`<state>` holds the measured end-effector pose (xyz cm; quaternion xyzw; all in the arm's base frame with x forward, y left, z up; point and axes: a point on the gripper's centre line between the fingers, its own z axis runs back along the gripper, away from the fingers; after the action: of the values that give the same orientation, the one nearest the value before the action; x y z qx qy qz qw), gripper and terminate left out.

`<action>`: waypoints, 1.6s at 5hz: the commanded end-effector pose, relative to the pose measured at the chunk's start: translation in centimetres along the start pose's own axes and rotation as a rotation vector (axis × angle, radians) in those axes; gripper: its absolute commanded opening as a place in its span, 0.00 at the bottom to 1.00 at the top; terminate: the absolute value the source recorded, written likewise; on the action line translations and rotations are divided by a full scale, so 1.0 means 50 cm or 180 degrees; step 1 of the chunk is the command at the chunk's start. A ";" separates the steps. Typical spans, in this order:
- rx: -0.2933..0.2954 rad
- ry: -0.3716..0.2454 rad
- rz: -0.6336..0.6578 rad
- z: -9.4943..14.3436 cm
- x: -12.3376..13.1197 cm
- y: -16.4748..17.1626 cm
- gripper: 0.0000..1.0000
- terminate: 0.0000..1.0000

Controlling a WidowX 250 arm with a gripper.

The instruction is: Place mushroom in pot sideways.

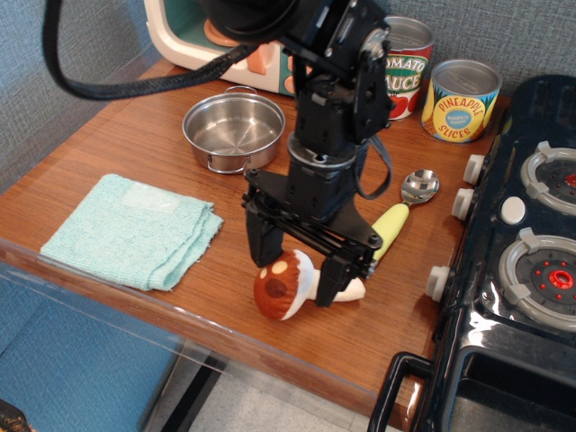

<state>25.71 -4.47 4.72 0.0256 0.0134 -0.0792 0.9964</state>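
The mushroom (286, 286) lies on its side near the table's front edge, brown spotted cap to the left, white stem to the right. My gripper (296, 268) is open and straddles it: one finger stands just left of the cap, the other is down on the stem side. The jaws have not closed on it. The pot (234, 131) stands empty and upright at the back left, well apart from the gripper.
A folded teal cloth (135, 229) lies at the left. A spoon (396, 216) with a yellow-green handle lies right of the gripper. Two tin cans (461, 99) and a toy microwave (180, 27) stand at the back. A black toy stove (522, 261) fills the right.
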 end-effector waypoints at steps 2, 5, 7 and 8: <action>-0.0026 0.0032 0.0130 -0.027 0.018 0.017 1.00 0.00; -0.0070 -0.0192 0.0167 0.106 0.053 0.067 0.00 0.00; -0.0211 -0.0166 0.0537 0.110 0.148 0.186 0.00 0.00; -0.0130 -0.0132 0.0677 0.097 0.159 0.220 0.00 0.00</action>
<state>35.19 4.35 8.30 0.0023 0.0141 0.0263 0.9996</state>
